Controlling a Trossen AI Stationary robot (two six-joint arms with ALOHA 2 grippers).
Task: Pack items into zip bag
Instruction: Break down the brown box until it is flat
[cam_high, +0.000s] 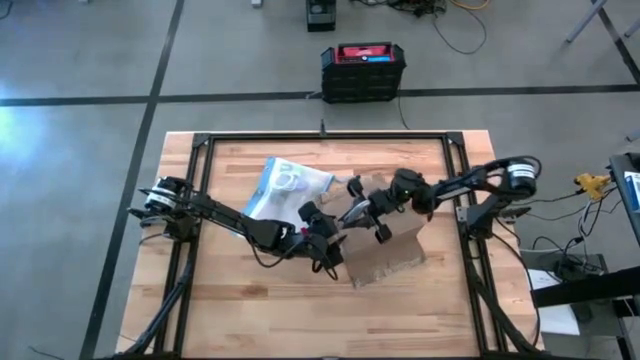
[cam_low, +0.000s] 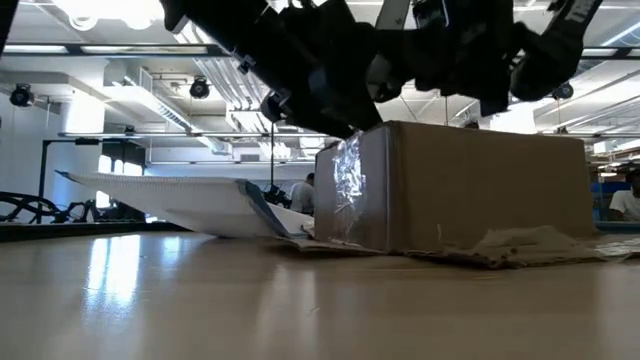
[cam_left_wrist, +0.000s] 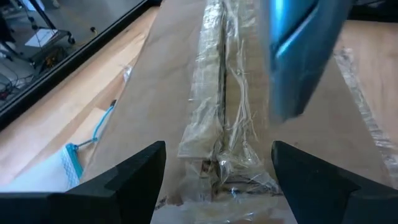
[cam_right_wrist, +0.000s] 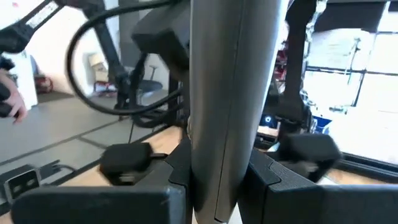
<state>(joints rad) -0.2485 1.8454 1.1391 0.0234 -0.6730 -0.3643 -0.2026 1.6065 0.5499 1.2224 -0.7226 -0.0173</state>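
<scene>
My right pincer (cam_right_wrist: 214, 186) is clenched on a slim grey tool (cam_right_wrist: 233, 93), held upright between the pads; in the high view it hangs over the near end of the cardboard box (cam_high: 385, 255). My left pincer (cam_left_wrist: 217, 180) is released, jaws wide, hovering just above the box's taped seam (cam_left_wrist: 221, 106), touching nothing I can make out.

The zip bag (cam_high: 285, 185) lies on the tabletop (cam_high: 220, 300) just beyond the box, one end propped up off the wood. Whitish ring-shaped items (cam_high: 290, 180) show through the film; how many, I cannot tell.

Handling estimate: bag is light, limp, slippery film; it will buckle if pushed. Best hold is the stiffer blue strip (cam_left_wrist: 73, 163) edge. Items look light and rigid; small, so prone to skate away from the pads.
</scene>
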